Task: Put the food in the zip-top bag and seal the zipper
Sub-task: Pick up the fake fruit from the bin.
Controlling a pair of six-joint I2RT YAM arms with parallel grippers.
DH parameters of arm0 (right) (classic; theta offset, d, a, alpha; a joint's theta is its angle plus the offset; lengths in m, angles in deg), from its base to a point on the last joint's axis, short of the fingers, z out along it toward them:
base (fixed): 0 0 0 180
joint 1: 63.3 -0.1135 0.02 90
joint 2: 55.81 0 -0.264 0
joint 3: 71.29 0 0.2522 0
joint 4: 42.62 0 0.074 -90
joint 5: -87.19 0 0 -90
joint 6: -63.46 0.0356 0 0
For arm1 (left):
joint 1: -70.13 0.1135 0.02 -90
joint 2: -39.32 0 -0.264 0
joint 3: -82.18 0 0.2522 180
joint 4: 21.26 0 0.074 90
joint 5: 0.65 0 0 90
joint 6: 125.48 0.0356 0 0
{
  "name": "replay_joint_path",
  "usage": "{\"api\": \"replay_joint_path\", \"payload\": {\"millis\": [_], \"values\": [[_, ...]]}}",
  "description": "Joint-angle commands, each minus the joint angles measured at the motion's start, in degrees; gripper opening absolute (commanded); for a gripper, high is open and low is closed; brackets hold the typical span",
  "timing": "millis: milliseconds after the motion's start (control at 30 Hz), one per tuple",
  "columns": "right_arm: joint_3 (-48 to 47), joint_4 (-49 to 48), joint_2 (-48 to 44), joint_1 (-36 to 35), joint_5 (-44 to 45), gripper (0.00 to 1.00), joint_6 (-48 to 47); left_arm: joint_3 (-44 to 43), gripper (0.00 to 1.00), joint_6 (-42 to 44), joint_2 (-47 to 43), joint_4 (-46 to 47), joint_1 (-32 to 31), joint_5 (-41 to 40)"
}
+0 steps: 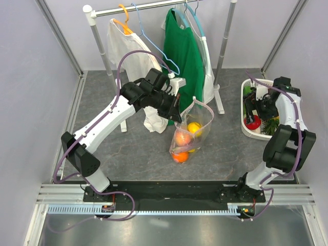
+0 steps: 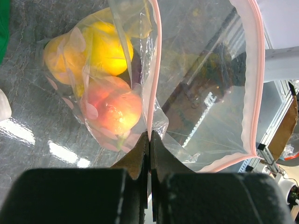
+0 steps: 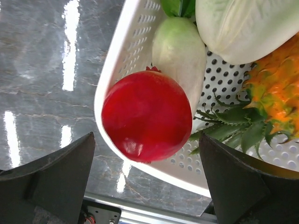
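Observation:
The zip-top bag [image 1: 197, 120] hangs open at the table's middle, its bottom resting on the surface. My left gripper [image 2: 150, 135] is shut on the zipper [image 2: 155, 70], the pink strip at the bag's rim, and holds it up. In the bag lie a yellow fruit [image 2: 110, 49], a peach-coloured one [image 2: 114, 105] and an orange one [image 2: 56, 58]. My right gripper [image 3: 145, 140] hovers open above a red round fruit [image 3: 147, 116] in the white basket [image 3: 126, 51], a finger on each side of it, not touching.
The basket [image 1: 246, 130] stands at the right edge and also holds a pale green-white vegetable [image 3: 177, 46], a cabbage [image 3: 243, 28] and an orange pineapple-like piece [image 3: 275, 93]. A clothes rack with a green garment [image 1: 184, 56] and a white one [image 1: 128, 51] stands behind the bag.

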Motion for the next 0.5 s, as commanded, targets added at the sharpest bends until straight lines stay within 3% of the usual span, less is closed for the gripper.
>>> {"api": "replay_joint_path", "payload": {"millis": [0,200,467], "values": [[2.76,-4.61,0.93,-0.08,2.26,0.98,0.52,0.73,0.02,1.68,-3.24,2.1,0.25,0.93],[3.12,-5.06,1.81,-0.08,0.15,0.92,1.84,1.61,0.02,2.12,-3.6,2.1,0.34,0.67],[-4.61,-0.75,1.2,0.8,-2.39,0.69,3.07,2.05,0.02,2.3,-3.68,2.27,0.34,0.67]]}}
